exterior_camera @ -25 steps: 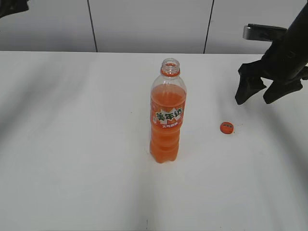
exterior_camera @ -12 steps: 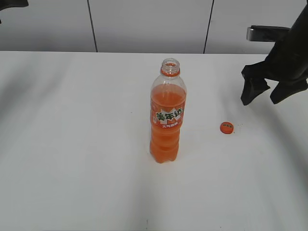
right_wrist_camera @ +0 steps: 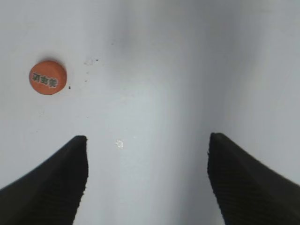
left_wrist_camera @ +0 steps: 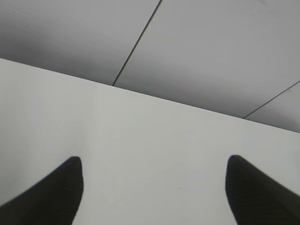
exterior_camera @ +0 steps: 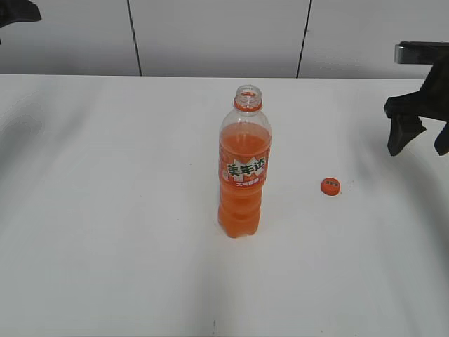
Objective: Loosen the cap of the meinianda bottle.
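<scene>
Right claw (exterior_camera: 423,142): I am seeing it drawing back toward the right edge since the earlier frame, fingers spread wide, carrying nothing; left claw (left_wrist_camera: 152,185): hanging with fingers parted, gripping nothing; meinianda bottle (exterior_camera: 244,168): standing upright mid-tabletop (exterior_camera: 105,210), neck uncovered; cap (exterior_camera: 330,186): lying flat on the tabletop right of the bottle, well apart from it.
</scene>
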Robot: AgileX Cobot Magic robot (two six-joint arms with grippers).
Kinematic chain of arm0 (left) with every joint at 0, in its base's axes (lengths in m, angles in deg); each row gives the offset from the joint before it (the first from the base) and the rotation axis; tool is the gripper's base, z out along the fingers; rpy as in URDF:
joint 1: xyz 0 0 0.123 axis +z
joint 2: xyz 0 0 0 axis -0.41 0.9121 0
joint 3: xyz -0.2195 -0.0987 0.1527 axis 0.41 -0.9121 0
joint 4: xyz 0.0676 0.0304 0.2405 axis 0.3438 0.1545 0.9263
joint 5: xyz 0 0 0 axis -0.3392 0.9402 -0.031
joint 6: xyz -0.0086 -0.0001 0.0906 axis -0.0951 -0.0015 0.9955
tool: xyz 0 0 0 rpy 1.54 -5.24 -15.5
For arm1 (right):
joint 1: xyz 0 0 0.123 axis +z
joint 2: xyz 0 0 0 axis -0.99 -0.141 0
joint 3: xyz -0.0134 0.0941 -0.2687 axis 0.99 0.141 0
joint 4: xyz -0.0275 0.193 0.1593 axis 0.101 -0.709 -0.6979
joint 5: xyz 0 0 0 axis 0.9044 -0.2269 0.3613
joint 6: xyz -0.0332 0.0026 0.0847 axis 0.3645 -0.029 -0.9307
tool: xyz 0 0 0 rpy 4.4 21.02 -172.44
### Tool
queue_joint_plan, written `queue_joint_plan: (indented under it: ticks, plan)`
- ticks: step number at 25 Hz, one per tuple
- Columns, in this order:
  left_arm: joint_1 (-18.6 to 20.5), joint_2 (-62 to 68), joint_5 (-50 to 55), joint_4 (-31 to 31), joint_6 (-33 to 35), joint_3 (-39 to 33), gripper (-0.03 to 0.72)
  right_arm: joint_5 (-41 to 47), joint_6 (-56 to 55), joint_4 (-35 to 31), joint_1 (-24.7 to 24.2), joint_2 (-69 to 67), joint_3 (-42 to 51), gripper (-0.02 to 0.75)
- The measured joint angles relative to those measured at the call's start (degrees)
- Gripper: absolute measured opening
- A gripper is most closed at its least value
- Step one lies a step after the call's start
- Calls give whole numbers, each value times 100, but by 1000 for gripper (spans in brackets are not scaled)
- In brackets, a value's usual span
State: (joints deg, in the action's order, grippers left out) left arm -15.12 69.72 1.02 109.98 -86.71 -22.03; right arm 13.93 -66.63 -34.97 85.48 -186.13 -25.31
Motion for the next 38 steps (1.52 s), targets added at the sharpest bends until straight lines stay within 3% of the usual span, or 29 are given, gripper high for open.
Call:
queue_joint_plan:
  ticks: [38]
  plan:
    - [0,30,-405,0,0,0,552,-284,-20,66,-162,0,-2,587]
